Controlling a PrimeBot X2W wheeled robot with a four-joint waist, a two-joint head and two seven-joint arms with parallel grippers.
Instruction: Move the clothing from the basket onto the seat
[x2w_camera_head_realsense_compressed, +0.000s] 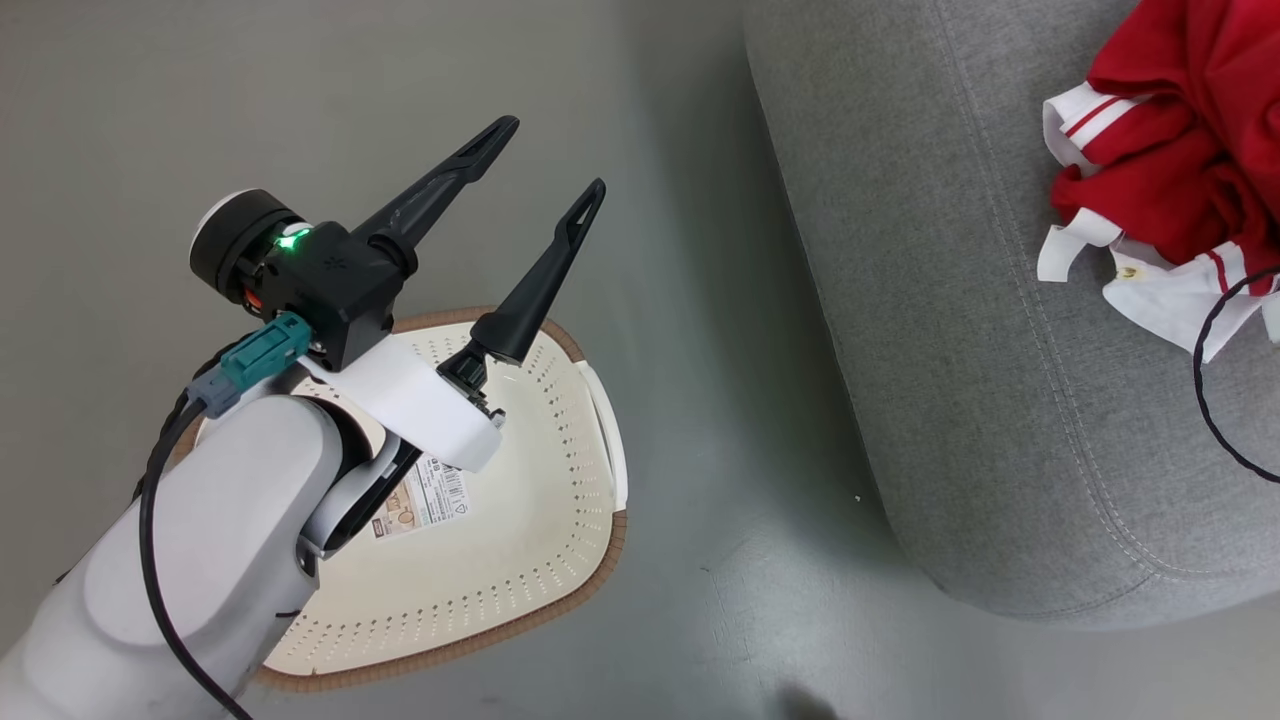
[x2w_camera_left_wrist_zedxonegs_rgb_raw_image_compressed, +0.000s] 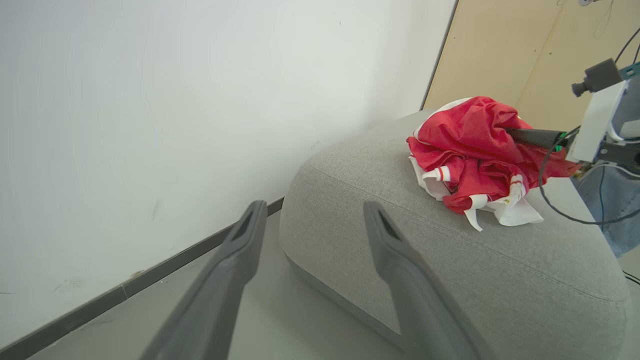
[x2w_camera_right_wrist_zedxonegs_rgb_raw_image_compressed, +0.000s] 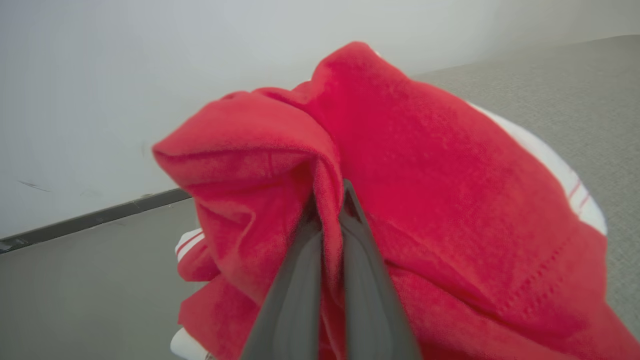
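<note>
- Well, the clothing (x2w_camera_head_realsense_compressed: 1180, 170) lies bunched on the seat (x2w_camera_head_realsense_compressed: 950, 300); the basket (x2w_camera_head_realsense_compressed: 520, 540) looks empty.
- The right gripper (x2w_camera_right_wrist_zedxonegs_rgb_raw_image_compressed: 327, 205) is pinched tight on a red fold, so this looks like the set-down.
- Next: let go, draw clear.
- The left gripper (x2w_camera_head_realsense_compressed: 554, 154) hangs wide apart, holding nothing, over the basket.
</note>
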